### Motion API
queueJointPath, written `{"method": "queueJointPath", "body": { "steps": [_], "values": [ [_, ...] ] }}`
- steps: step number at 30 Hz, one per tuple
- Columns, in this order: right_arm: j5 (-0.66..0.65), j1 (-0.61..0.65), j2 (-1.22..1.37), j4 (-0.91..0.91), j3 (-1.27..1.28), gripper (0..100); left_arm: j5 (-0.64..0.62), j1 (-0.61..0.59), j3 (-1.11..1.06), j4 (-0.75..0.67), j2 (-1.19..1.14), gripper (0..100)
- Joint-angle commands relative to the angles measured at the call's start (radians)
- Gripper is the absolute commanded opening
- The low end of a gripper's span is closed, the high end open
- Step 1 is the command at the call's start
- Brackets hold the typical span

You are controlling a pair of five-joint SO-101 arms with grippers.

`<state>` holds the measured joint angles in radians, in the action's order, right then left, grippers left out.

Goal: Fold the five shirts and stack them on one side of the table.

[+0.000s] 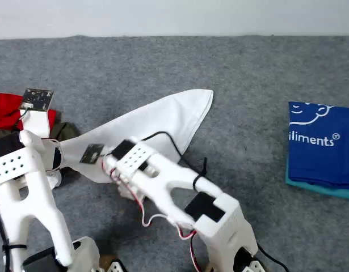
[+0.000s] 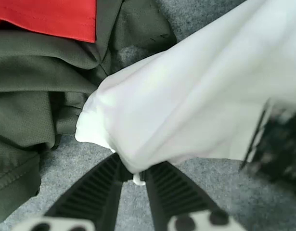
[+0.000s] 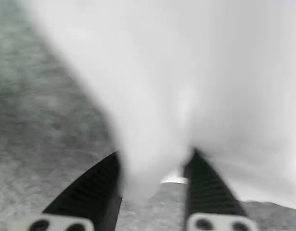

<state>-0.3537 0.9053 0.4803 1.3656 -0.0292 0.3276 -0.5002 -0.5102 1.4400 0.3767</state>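
A white shirt (image 1: 157,122) lies stretched across the grey table, its near corner lifted between both arms. In the left wrist view my left gripper (image 2: 133,173) is shut on the white shirt's (image 2: 196,96) bunched edge. My left gripper (image 1: 56,161) sits at the shirt's left end in the high view. My right gripper (image 3: 155,166) is closing on a fold of the white shirt (image 3: 210,72) between its fingers. From above, the right gripper (image 1: 109,164) is well right of the left one.
A red shirt (image 1: 7,110) and an olive shirt (image 1: 63,131) lie crumpled at the far left, close behind the left gripper. A folded blue shirt (image 1: 322,141) rests on a teal one (image 1: 316,187) at the right edge. Bare grey carpet (image 1: 248,113) lies between.
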Motion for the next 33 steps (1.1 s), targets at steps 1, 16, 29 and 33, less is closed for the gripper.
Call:
{"method": "queueJointPath", "body": {
  "steps": [1, 16, 29, 33],
  "values": [
    [-0.046, -0.047, 0.013, 0.041, -0.012, 1.9, -0.005, -0.008, 0.015, 0.025, 0.015, 1],
    [-0.149, -0.289, -0.153, 0.424, -0.308, 1.0, 0.032, 0.049, 0.338, 0.319, 0.017, 4],
    [-0.172, -0.604, -0.294, 0.427, -0.308, 1.0, 0.038, 0.261, 0.223, 0.318, 0.316, 23],
    [-0.178, -0.67, -0.305, 0.424, -0.308, 1.0, 0.038, 0.327, 0.079, 0.318, 0.358, 23]
  ]
}}
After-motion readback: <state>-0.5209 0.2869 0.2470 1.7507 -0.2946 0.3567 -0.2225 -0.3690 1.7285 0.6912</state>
